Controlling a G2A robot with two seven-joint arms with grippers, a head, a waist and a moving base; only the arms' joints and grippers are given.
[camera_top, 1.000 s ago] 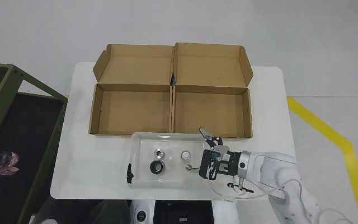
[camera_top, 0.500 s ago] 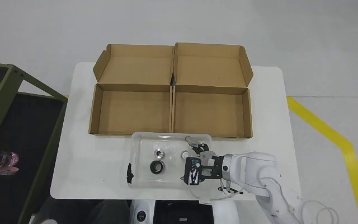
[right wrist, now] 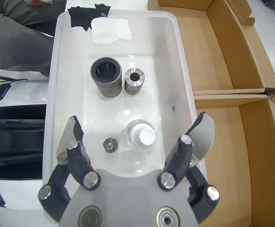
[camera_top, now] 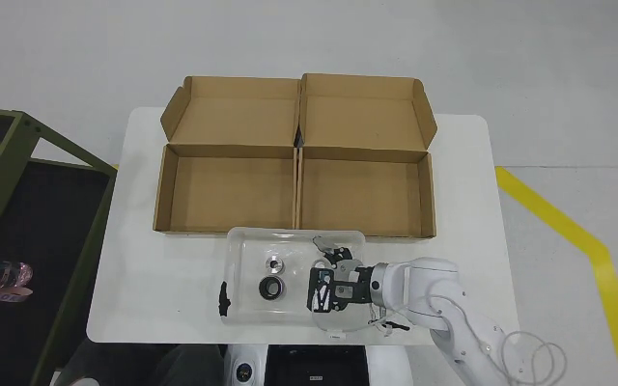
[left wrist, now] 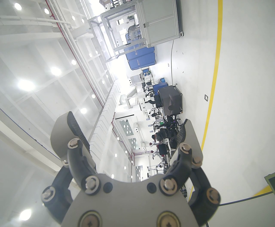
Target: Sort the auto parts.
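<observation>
A clear plastic bin (camera_top: pixel 237 253) (right wrist: pixel 182 64) at the table's front edge holds the parts. In it are a black linear bearing (right wrist: pixel 105 79) (camera_top: pixel 271 288) and a grey metal sleeve (right wrist: pixel 134 81) (camera_top: pixel 275 262) side by side, both upright. Closer to my right gripper are a clear piece with a white cap (right wrist: pixel 141 137) and a small metal stud (right wrist: pixel 110 145). My right gripper (right wrist: pixel 139 123) (camera_top: pixel 323 277) hangs open above the bin, its fingers spread on either side of these two, touching nothing. My left gripper (left wrist: pixel 129 126) is open and empty, pointing roughly level out into the room.
Two open cardboard boxes stand behind the bin, the left box (camera_top: pixel 227 193) and the right box (camera_top: pixel 362 198) (right wrist: pixel 232 150), both empty with lids folded back. Black tape (right wrist: pixel 86 13) sticks to the bin's far end. A green frame (camera_top: pixel 29 193) stands left of the table.
My right arm has slid left from the bin's right end to over its right half, gripper still open. The parts have not moved.
</observation>
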